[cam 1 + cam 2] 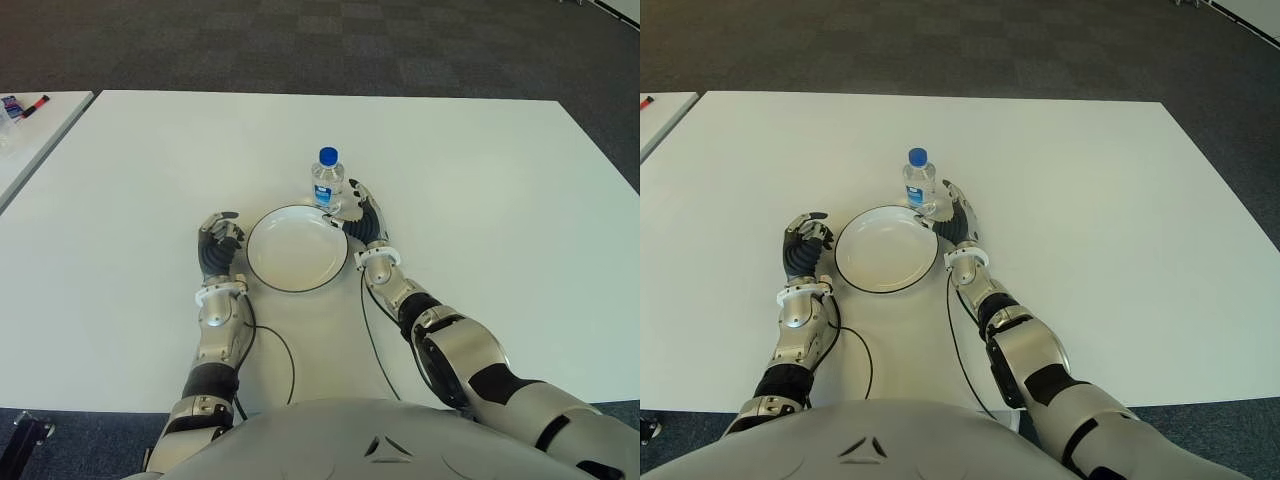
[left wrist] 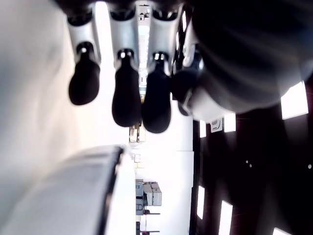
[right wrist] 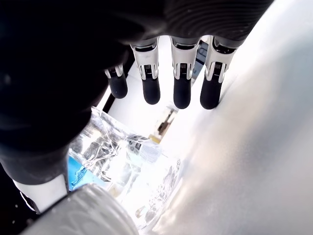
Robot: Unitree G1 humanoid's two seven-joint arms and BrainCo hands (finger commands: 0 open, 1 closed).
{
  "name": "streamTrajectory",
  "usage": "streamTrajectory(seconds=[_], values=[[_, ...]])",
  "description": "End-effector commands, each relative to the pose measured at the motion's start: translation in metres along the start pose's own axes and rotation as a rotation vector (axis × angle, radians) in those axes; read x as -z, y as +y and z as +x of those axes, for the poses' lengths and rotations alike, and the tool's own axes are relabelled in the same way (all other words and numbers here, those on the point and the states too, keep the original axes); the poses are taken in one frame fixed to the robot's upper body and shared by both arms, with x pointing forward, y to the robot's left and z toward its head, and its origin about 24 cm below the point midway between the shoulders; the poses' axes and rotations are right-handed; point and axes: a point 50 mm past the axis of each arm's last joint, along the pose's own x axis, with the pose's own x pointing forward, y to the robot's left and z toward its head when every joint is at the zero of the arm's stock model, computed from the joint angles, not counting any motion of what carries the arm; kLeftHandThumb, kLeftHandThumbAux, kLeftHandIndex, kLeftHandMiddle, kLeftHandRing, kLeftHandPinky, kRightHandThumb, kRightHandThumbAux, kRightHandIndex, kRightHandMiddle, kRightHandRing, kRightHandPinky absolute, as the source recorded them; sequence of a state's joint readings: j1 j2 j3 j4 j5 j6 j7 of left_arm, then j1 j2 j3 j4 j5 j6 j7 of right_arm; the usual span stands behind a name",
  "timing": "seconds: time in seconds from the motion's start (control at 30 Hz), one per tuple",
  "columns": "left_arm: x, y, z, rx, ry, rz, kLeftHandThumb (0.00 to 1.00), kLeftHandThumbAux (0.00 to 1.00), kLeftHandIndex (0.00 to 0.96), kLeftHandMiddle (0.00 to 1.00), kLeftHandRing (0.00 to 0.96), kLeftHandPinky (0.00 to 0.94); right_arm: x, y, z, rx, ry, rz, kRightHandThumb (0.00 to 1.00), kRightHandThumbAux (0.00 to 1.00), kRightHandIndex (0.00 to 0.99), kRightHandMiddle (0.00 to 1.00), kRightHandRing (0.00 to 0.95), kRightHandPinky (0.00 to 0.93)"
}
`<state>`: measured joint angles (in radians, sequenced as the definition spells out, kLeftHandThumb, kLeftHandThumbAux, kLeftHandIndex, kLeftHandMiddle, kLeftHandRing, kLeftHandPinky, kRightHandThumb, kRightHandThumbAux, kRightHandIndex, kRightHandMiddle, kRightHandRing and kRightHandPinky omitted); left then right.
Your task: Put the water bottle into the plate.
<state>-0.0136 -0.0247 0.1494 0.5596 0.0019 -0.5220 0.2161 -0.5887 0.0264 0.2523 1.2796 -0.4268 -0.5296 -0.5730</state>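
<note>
Upright bottle (image 1: 327,180) with blue cap, standing on the white counter (image 1: 480,200) just beyond the far rim of the plate (image 1: 298,249); the plate holds nothing. The right hand (image 1: 362,215) lies just beside the bottle, at the plate's right far edge; in its wrist view the fingers (image 3: 181,81) are extended and unclosed, the bottle close against the palm side, no grasp formed. The left hand (image 1: 219,243) shows at the plate's left, fingers loosely curled, holding nothing. Judged progress: approach made; grasp, lift and placement into the plate are left.
</note>
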Motion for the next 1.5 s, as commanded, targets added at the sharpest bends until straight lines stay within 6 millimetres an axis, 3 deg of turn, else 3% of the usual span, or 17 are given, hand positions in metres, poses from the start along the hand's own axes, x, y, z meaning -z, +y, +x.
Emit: streamTrajectory(seconds=[0.03, 0.3, 1.5], values=[[0.010, 0.004, -0.004, -0.017, 0.049, 0.018, 0.692, 0.716, 0.436, 0.704, 0.683, 0.689, -0.008, -0.002, 0.009, -0.006, -0.005, 0.008, 0.167, 0.670, 0.076, 0.118, 0.128, 0.182], [0.009, 0.003, -0.006, -0.011, 0.032, 0.021, 0.693, 0.716, 0.436, 0.711, 0.692, 0.696, -0.026, 0.001, 0.016, -0.027, -0.060, 0.101, 0.168, 0.650, 0.056, 0.107, 0.125, 0.171], [0.014, 0.006, -0.007, 0.008, 0.056, 0.027, 0.692, 0.716, 0.436, 0.705, 0.688, 0.687, -0.045, 0.003, 0.039, -0.174, 0.017, 0.139, 0.238, 0.634, 0.041, 0.067, 0.089, 0.142]])
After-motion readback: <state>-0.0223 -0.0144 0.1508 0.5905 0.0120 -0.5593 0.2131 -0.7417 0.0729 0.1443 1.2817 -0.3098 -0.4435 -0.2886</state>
